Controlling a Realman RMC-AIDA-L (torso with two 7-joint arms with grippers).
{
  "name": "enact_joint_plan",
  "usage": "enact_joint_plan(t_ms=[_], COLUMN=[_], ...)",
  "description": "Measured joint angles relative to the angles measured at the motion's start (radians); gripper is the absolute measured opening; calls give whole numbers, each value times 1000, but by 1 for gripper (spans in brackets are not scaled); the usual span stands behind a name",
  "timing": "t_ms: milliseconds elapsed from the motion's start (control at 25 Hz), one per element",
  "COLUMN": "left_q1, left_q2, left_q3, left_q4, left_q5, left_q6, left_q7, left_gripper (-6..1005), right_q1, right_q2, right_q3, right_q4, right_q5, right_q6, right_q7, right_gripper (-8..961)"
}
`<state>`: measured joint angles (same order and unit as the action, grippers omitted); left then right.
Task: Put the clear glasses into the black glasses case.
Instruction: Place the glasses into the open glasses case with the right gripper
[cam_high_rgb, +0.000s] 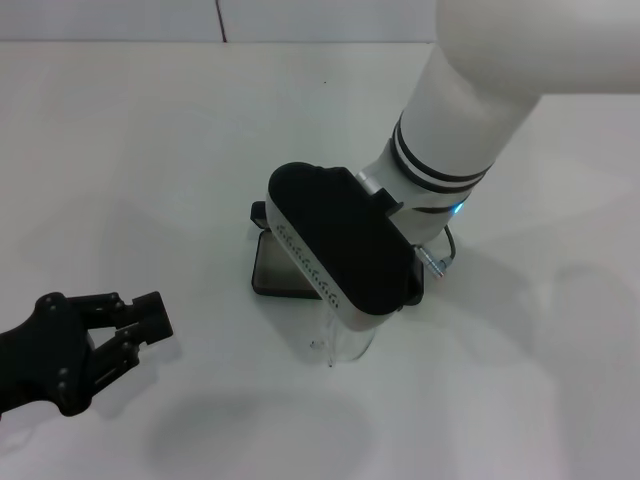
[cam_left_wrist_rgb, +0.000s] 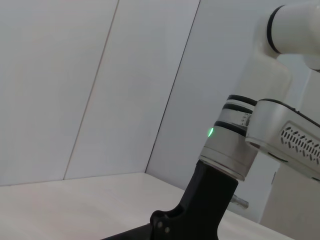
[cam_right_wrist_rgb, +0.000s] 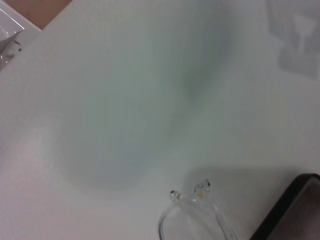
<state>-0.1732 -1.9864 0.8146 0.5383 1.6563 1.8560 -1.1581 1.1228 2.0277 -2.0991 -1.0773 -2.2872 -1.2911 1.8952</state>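
The black glasses case (cam_high_rgb: 272, 268) lies open on the white table, mostly covered by my right arm's wrist (cam_high_rgb: 345, 250), which hangs right above it. My right gripper is hidden under that wrist. The clear glasses (cam_high_rgb: 345, 345) stick out from beneath the wrist on the near side of the case. In the right wrist view the clear glasses (cam_right_wrist_rgb: 192, 217) sit just beside the case's black edge (cam_right_wrist_rgb: 285, 210); I cannot tell whether they are held. My left gripper (cam_high_rgb: 140, 335) rests nearly closed and empty at the near left, far from the case.
The white table (cam_high_rgb: 150, 150) stretches on all sides of the case. The left wrist view looks across at the right arm's wrist (cam_left_wrist_rgb: 235, 145) with a green light, in front of a pale wall.
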Motion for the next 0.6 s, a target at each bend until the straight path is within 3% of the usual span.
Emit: enact_joint_plan(t_ms=[600], left_q1=[3], left_q2=[-6], left_q3=[-23], left_q4=[0], left_q5=[-2], left_q6=[3], left_q7=[0], left_gripper=[198], right_q1=[0], right_q2=[0], right_q3=[0], right_q4=[-4], right_q5=[0], right_q6=[-8], right_q7=[0], right_gripper=[72])
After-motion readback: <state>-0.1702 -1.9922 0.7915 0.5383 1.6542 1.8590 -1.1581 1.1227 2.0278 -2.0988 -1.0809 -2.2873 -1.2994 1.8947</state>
